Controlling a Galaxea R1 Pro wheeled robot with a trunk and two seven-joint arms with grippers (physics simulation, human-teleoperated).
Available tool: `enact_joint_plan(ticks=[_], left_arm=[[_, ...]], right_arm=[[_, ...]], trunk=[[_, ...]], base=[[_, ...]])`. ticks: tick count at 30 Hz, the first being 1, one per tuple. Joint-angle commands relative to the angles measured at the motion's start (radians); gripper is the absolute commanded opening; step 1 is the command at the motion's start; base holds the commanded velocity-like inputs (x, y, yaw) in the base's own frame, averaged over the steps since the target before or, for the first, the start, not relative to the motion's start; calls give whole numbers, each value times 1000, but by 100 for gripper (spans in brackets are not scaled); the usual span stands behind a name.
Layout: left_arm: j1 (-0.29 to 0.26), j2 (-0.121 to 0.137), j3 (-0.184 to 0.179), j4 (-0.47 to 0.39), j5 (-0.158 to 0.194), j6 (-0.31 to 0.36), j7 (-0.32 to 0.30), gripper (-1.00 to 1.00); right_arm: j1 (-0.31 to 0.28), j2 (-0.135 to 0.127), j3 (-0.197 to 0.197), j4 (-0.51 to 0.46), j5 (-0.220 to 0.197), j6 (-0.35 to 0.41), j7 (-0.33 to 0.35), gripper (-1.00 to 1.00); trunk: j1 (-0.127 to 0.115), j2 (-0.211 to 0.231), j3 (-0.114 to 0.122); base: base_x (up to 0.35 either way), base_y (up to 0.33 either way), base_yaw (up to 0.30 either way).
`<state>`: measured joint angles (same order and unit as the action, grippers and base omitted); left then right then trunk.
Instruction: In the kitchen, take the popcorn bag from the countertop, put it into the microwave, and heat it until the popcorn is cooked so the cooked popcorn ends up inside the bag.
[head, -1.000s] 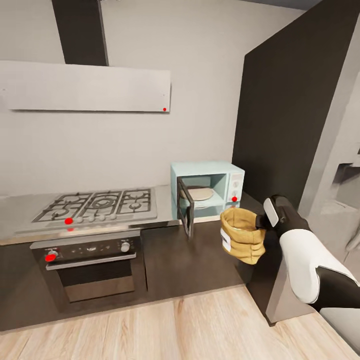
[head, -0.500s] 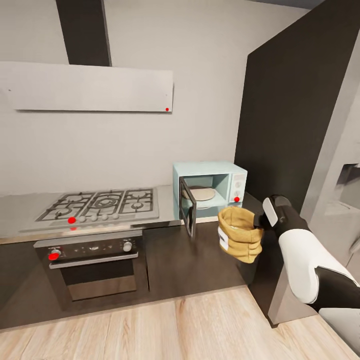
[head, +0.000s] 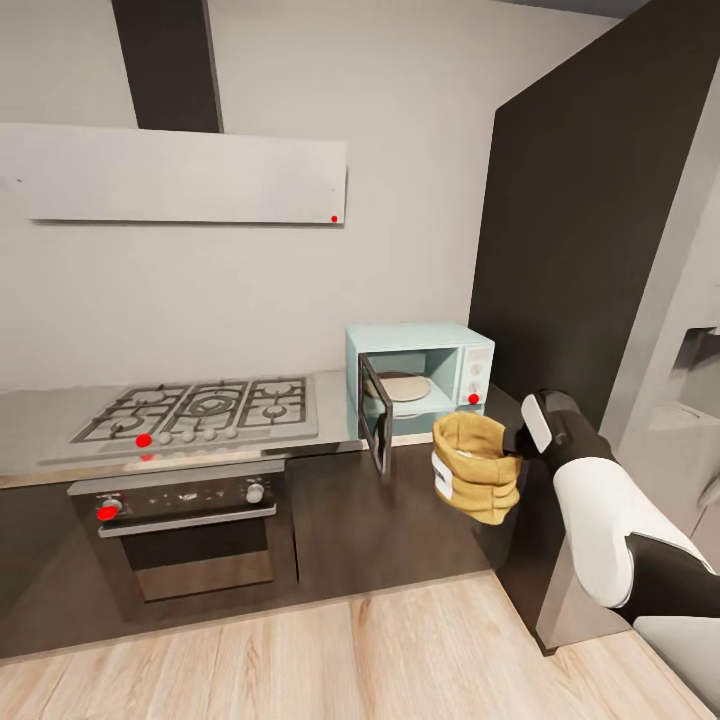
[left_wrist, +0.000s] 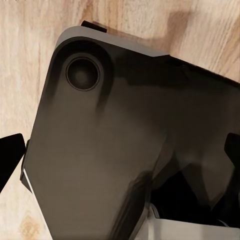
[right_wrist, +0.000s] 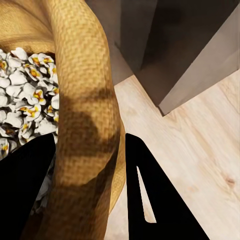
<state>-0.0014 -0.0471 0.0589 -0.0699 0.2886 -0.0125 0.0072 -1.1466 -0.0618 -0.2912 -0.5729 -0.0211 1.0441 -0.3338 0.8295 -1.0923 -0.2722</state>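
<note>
Head view is showing the right gripper (head: 522, 441) holding the bag (head: 476, 468) by its rim, out in the air in front of the dark cabinets and just below and to the right of the microwave (head: 421, 378), whose door (head: 376, 414) is standing open. Right wrist view is showing one finger inside the bag and the other finger (right_wrist: 150, 195) outside, pinching the woven wall (right_wrist: 87, 125) between them, with popcorn (right_wrist: 25, 95) lying inside near the top. The left gripper's fingers cannot be judged from the left wrist view, which is looking down at a dark robot part (left_wrist: 110, 150) over the wooden floor (left_wrist: 30, 45). The step in hand appears to be carrying the bag into the cavity. To do it well, the arm is needing to lift the bag above the bench (head: 40, 425) edge, keep it upright so nothing is spilling, and approach from the right of the door rather than across it. Aiming for the pale turntable (head: 405, 385) and keeping the grip closed until the bag's base is resting there seems wise. The cavity is looking low, so the rolled rim may be catching on its upper frame.
</note>
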Motion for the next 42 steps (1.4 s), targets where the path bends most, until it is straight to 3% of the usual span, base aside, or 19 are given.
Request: enact_joint_plan(ticks=[1, 5, 7, 10, 13, 28, 42], left_arm=[[0, 0, 5, -1, 1, -1, 1, 100], [0, 0, 4, -1, 0, -1, 1, 100], [0, 0, 4, -1, 0, -1, 1, 100], [0, 0, 4, -1, 0, -1, 1, 100], [0, 0, 4, -1, 0, -1, 1, 100], [0, 0, 5, -1, 6, 0, 2, 100], [0, 1, 5, -1, 7, 0, 2, 100]], right_arm=[[-1, 0, -1, -1, -3, 3, -4, -100], [-1, 0, 1, -2, -2, 3, -4, -100], [-1, 32, 28, -63, -2, 3, -4, -100], [-1, 60, 34, -152, -2, 3, -4, -100], [-1, 72, 36, -176, -1, 3, -6, -100], [-1, 78, 38, -179, -2, 3, -6, -100], [-1, 78, 42, -179, 7, 3, -11, -100]], trunk=[[0, -1, -1], [0, -1, -1], [0, -1, -1], [0, -1, -1], [0, -1, -1], [0, -1, -1], [0, -1, -1]], base=[[0, 0, 0], [0, 0, 0], [0, 0, 0], [0, 0, 0], [0, 0, 0], [11, 0, 0], [293, 0, 0]])
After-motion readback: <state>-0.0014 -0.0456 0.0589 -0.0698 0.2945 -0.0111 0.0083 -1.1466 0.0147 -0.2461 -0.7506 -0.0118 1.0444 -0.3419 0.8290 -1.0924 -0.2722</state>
